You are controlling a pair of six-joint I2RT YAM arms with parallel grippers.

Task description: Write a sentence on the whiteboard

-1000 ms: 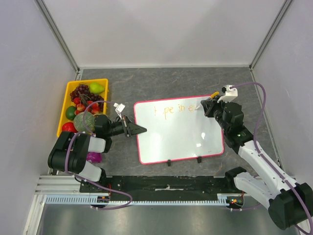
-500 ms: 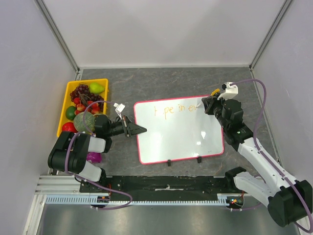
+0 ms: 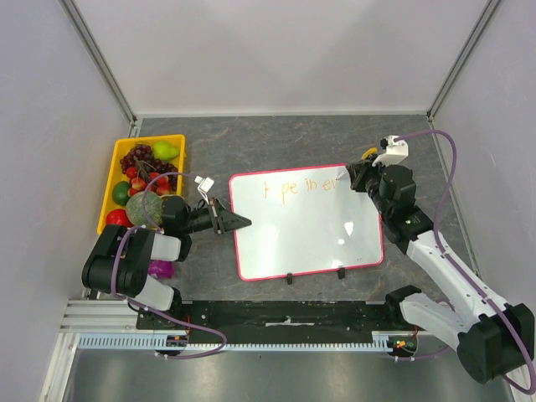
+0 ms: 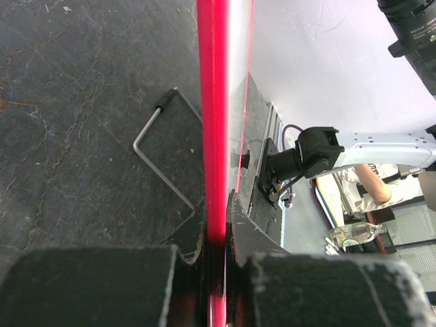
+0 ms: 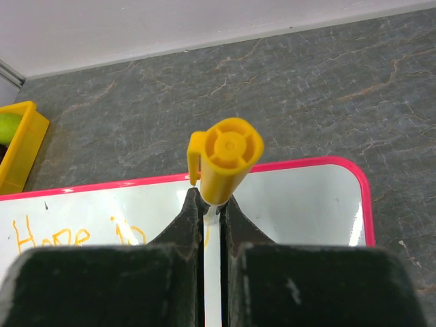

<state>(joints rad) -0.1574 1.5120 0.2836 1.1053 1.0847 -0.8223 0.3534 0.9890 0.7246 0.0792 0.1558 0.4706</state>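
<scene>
The whiteboard (image 3: pixel 306 222) stands propped at a slant on the grey table (image 3: pixel 276 138), just right of centre in the top view, with the yellow fruit tray (image 3: pixel 113 172) well apart at its 10 o'clock. The left gripper (image 3: pixel 239 222) is pinched onto the pink-red frame at the board's 9 o'clock edge, the rim clamped between its jaws in the left wrist view, apparently to steady it. The right gripper (image 3: pixel 358 177) hangs over the board's 2 o'clock corner, its 2 jaws closed around a yellow-capped marker (image 5: pixel 228 158) (the tip is hidden beneath the fingers, so contact cannot be confirmed). The sentence (image 3: pixel 297 188) runs in thin orange along the 12 o'clock edge, reading roughly "Hope in e…". Judging by this, the writing step is in hand, mid-way through line 1. The next move likely calls for small strokes with light, even pressure, finishing the word before the 3 o'clock frame and then dropping toward 6 o'clock for line 2.
</scene>
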